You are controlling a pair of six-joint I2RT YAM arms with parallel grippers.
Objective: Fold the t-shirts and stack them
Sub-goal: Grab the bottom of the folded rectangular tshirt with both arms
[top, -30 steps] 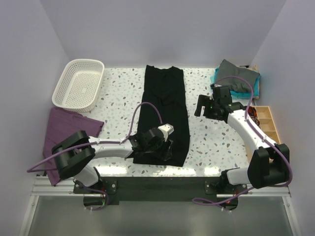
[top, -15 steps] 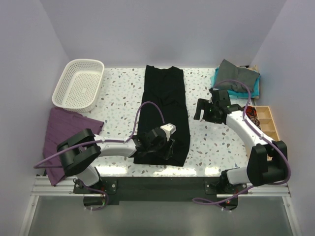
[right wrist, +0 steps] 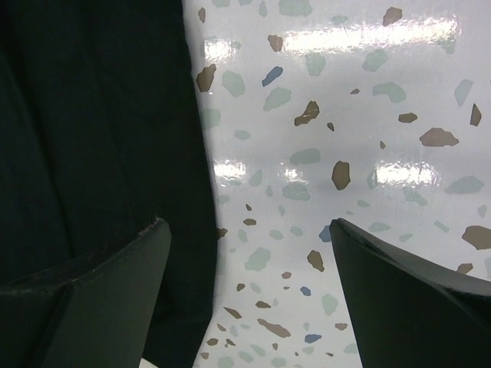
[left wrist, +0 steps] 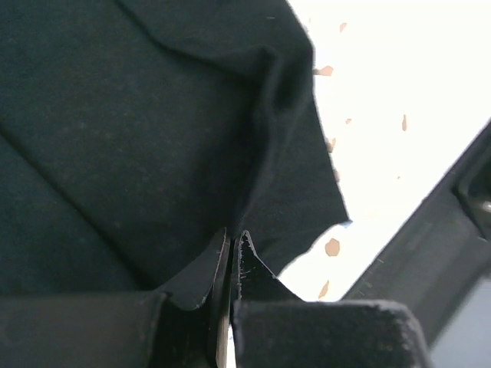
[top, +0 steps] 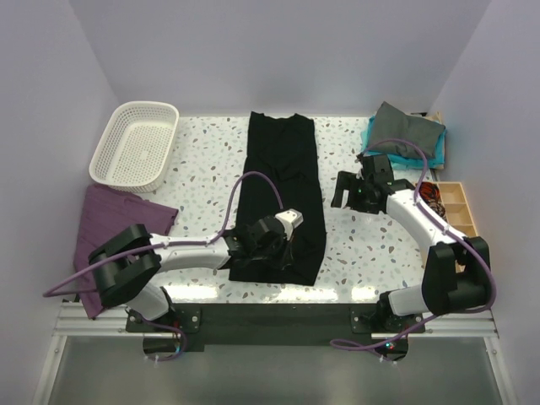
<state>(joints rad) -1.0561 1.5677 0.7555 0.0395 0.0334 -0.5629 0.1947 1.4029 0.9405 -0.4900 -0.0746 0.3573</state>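
At the far left, one purple cloth (top: 108, 221) lies flat, partly over the table's (top: 354, 245) left edge. Behind it stands one white basket (top: 135, 145), near the far left corner.

Two arms are in view. The left gripper (left wrist: 232, 244) is low at the near end of the black t-shirt (top: 283, 160). Its fingers (left wrist: 196, 272) are pressed together and pinch a fold of the black cloth close to the hem corner, beside the near edge of the table.

The black t-shirt is one long, narrow strip in the middle of the table and runs from the far edge to the near edge.

The right gripper (right wrist: 247, 224) hangs just beside the right edge of this strip, about halfway along it. Its two fingers (right wrist: 92, 295) are spread wide and hold nothing; in the wrist view one finger is over the black cloth and the other over the bare speckled table.

In the far right corner there are two more t-shirts, well apart from the black one: one grey t-shirt (top: 409, 128) lies on top of one teal t-shirt (top: 424, 159). This makes three t-shirts together.

Near them, at the right edge, stands one wooden tray (top: 462, 209) with compartments. Something dark is in its far part, too small to tell.
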